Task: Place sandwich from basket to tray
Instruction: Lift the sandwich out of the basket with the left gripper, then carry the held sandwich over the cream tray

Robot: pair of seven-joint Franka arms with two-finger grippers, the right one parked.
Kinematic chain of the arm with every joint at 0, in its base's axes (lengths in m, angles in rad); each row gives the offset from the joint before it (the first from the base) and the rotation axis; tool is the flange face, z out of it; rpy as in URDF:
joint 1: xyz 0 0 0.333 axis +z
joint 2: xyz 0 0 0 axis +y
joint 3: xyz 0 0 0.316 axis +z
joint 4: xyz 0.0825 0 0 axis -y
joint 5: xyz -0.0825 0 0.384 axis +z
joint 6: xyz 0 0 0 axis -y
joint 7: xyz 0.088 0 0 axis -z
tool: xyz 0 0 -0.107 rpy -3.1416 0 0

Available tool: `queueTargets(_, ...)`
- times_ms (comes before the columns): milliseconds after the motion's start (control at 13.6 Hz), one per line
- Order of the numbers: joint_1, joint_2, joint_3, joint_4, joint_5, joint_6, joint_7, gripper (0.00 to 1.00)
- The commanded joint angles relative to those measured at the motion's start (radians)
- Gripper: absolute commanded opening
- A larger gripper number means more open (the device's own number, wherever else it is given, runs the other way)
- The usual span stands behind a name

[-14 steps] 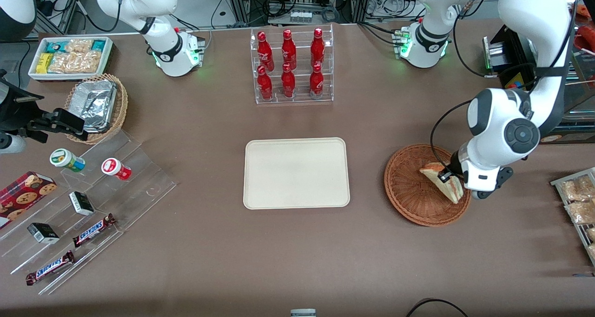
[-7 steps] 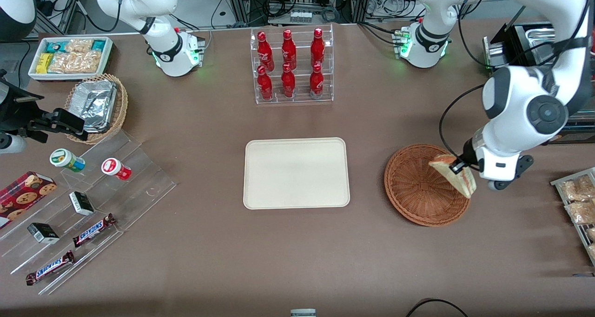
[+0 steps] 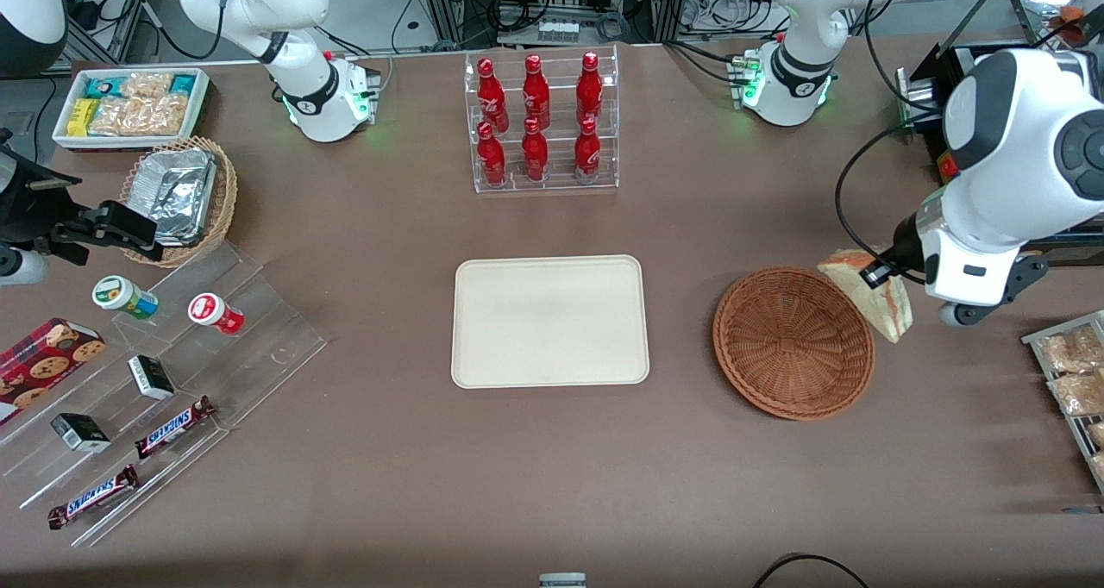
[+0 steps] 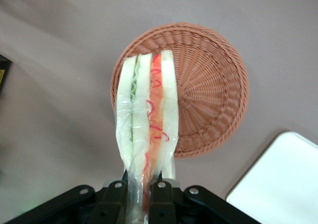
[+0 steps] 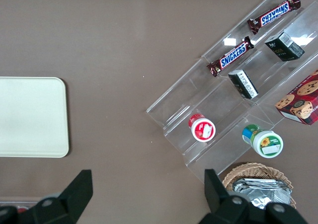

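Observation:
My left gripper (image 3: 881, 271) is shut on the sandwich (image 3: 873, 293), a wrapped white-bread wedge with red and green filling, and holds it in the air above the table beside the basket's rim, toward the working arm's end. In the left wrist view the black fingers (image 4: 161, 196) pinch the wedge's narrow end and the sandwich (image 4: 148, 114) hangs over the basket (image 4: 208, 80). The round reddish-brown wicker basket (image 3: 793, 341) holds nothing. The cream tray (image 3: 549, 321) lies flat at the table's middle, bare; a corner of the tray (image 4: 278, 179) shows in the left wrist view.
A clear rack of red bottles (image 3: 539, 122) stands farther from the front camera than the tray. A rack of snack bags (image 3: 1069, 372) lies at the working arm's table end. A clear stepped stand with candy bars (image 3: 155, 372) and a tan foil basket (image 3: 177, 196) lie toward the parked arm's end.
My gripper lifted the sandwich out of the basket, rising and moving toward the working arm's end and away from the front camera. The basket now sits bare.

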Motion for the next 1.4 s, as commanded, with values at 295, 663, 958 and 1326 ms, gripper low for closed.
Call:
queueTargets(295, -0.119, 0.064, -0.084, 0.075, 0.003, -0.010, 0.141, 0.00)
queueTargets(663, -0.314, 0.162, -0.085, 0.096, -0.012, 0.044, 0.144, 0.00)
queueTargets(958, -0.425, 0.242, -0.085, 0.104, -0.058, 0.130, 0.142, 0.00)
queueTargets(1326, -0.523, 0.354, -0.084, 0.112, -0.056, 0.239, 0.124, 0.00)
